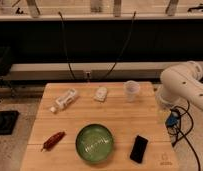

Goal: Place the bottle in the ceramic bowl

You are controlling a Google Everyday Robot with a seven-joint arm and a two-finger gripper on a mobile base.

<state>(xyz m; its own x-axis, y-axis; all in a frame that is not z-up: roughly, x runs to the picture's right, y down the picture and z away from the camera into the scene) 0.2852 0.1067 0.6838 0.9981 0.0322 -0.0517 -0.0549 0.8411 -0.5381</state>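
A white plastic bottle [65,100] lies on its side at the back left of the wooden table [125,117]. The green ceramic bowl [94,143] stands empty at the front middle, well in front of the bottle and to its right. The white links of my arm [184,85] show, beside the table's right edge. My gripper itself is in view, open and pointing down, and nothing of it is near the bottle or the bowl.
A clear plastic cup [131,90] stands at the back right. A small white object [101,93] lies at the back middle. A red chili [53,140] lies left of the bowl and a black phone [139,148] right of it. Cables hang behind the table.
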